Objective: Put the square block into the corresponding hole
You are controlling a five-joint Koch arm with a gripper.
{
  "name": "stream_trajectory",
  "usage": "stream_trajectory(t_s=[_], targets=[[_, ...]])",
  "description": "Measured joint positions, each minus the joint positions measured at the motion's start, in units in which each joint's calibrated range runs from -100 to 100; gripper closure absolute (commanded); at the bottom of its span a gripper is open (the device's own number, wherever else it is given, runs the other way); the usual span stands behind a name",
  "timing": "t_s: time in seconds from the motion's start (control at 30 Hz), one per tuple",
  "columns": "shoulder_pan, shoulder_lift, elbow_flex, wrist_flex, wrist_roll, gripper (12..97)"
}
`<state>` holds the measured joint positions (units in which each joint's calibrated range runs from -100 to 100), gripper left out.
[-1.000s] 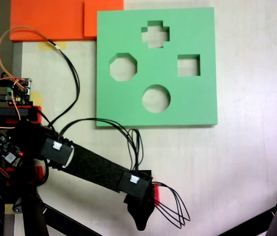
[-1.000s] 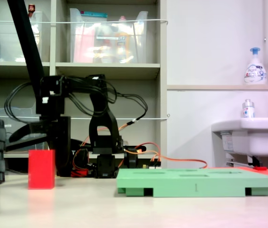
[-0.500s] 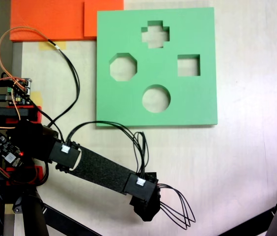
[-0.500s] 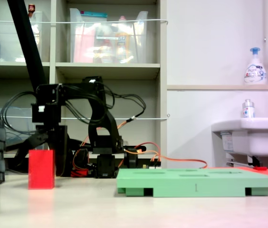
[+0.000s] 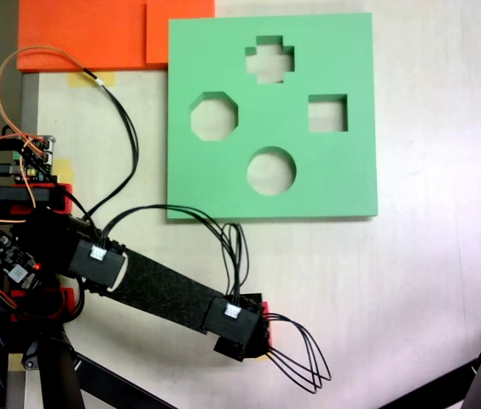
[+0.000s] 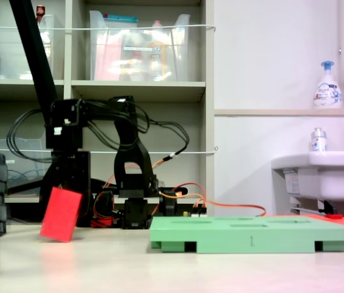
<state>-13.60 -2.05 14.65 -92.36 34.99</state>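
The square block (image 6: 60,216), a red foam cube, hangs tilted just above the table at the left of a fixed view. My gripper (image 6: 64,190) comes down on it from above and looks shut on it. From above, only a red sliver of the block (image 5: 268,334) shows beside the black wrist, and the jaws are hidden under it. The green foam board (image 5: 351,183) lies at the upper middle. Its square hole (image 5: 327,113) is on the right, well away from the block, and shows nothing inside. The board (image 6: 251,235) lies flat to the right of the block.
The board also has a cross cut-out (image 5: 269,60), an octagonal one (image 5: 214,117) and a round one (image 5: 271,170). Orange foam sheets (image 5: 87,34) lie at the top left. The arm's base, circuit boards and cables (image 5: 19,221) crowd the left edge. A black stand leg (image 5: 479,379) crosses the bottom right corner.
The block stood upright on the table with the gripper around it. It is now tilted and slightly raised, and the wrist has drawn back a little toward the base.
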Motion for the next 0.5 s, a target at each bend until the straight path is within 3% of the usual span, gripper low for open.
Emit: stream_trajectory(t_s=[0.5], targets=[[1.32,-16.28,-1.67,-3.52,4.69,87.0]])
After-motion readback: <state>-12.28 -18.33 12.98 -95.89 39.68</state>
